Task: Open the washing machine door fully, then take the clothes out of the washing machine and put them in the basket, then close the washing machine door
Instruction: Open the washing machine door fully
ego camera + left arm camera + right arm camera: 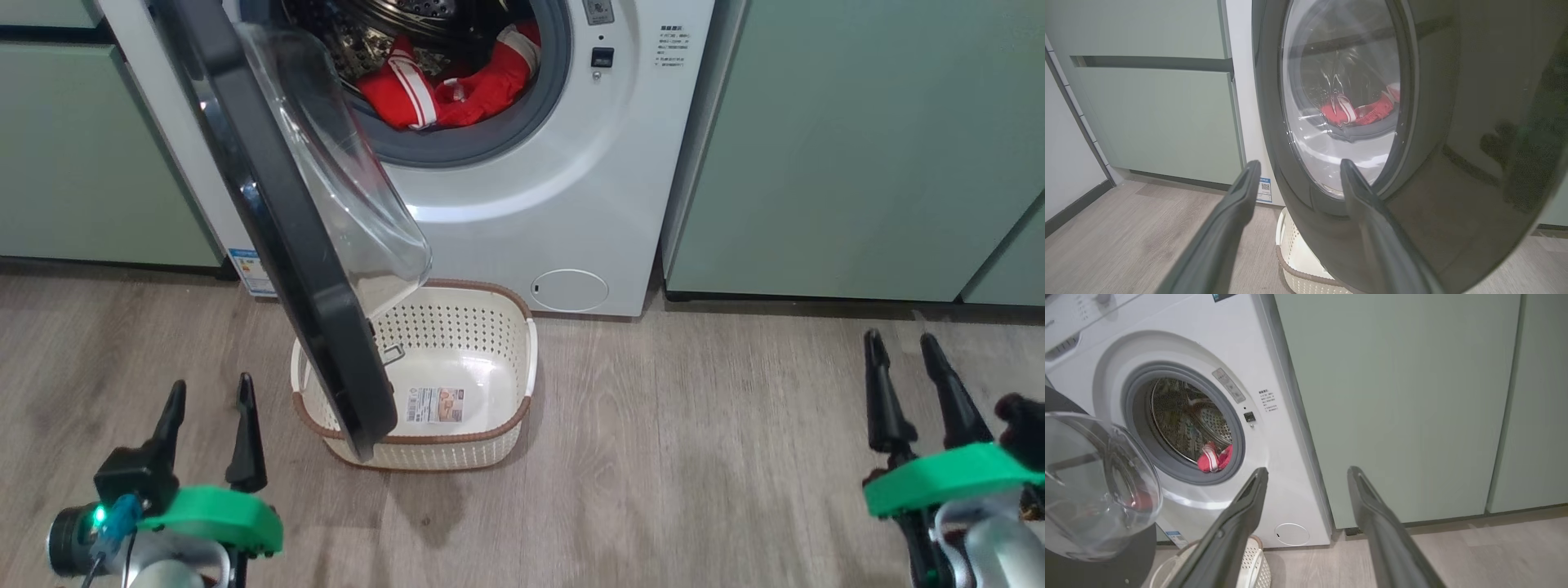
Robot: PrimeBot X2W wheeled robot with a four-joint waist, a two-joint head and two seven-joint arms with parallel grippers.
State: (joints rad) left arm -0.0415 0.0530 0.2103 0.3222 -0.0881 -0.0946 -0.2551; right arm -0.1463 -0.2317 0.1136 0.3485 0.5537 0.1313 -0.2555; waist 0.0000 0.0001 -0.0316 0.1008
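We are holding left claw (210, 385) and right claw (902, 337) spread, empty; the washing machine door (277, 212) is overhanging the basket (490, 314).

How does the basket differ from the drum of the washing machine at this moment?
The basket is cream plastic with a brown rim; the drum is shiny steel. The basket holds only a label; the drum holds the red clothes. The basket opens upward on the floor; the drum opens to the front. Both have perforated walls.

The washing machine door (294, 269) covers the left side of the basket (490, 320), whose sticker (435, 404) is unreadable.
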